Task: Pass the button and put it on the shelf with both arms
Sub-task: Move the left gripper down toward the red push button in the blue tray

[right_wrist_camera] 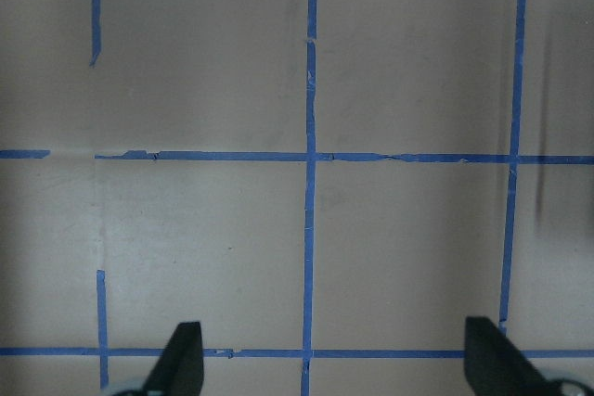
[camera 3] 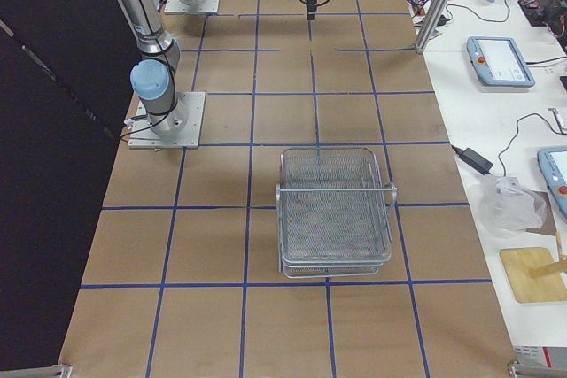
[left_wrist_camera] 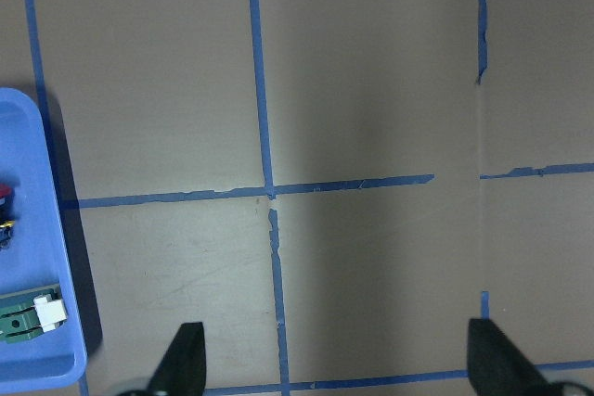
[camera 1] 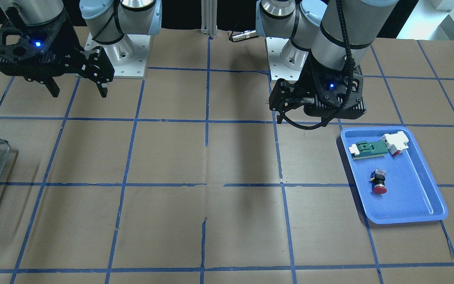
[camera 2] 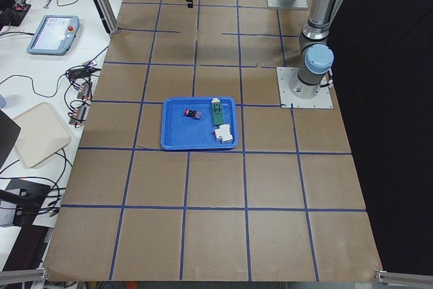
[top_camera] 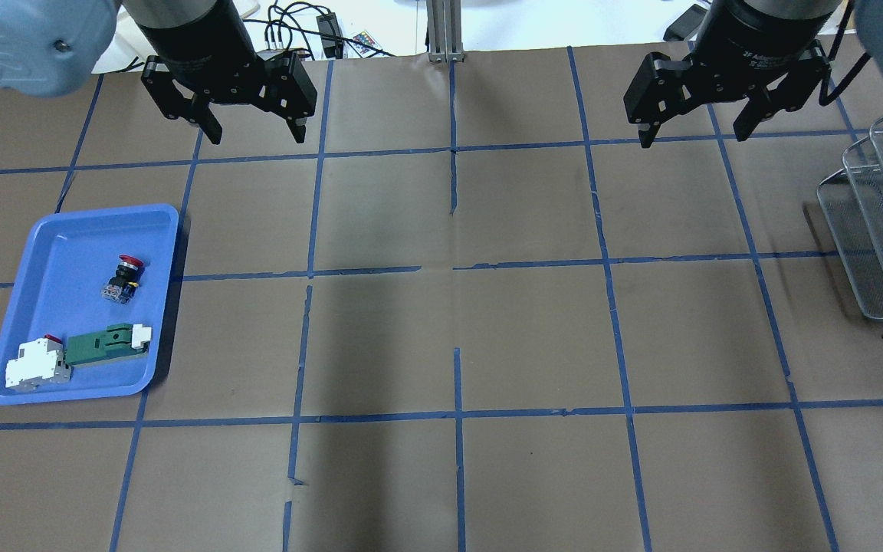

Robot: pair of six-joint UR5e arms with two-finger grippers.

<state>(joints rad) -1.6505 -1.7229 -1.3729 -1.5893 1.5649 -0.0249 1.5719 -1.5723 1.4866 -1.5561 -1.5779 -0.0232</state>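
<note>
Carrying everything, the brown taped bench (top_camera: 441, 345) holds the wire shelf (camera 3: 335, 219) at the robot's right end and a blue tray (top_camera: 66, 253) at its left end. The left tool (top_camera: 257, 138) and right tool (top_camera: 693, 138) hang above the bench, fingers spread, gripping nothing. The button (top_camera: 124, 277) lies on its side in the tray, apart from a green-and-white part (top_camera: 104, 345) and a white block (top_camera: 35, 364).

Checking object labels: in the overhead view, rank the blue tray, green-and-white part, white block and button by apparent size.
1. blue tray
2. green-and-white part and white block, too alike to rank
3. button, smallest
</note>
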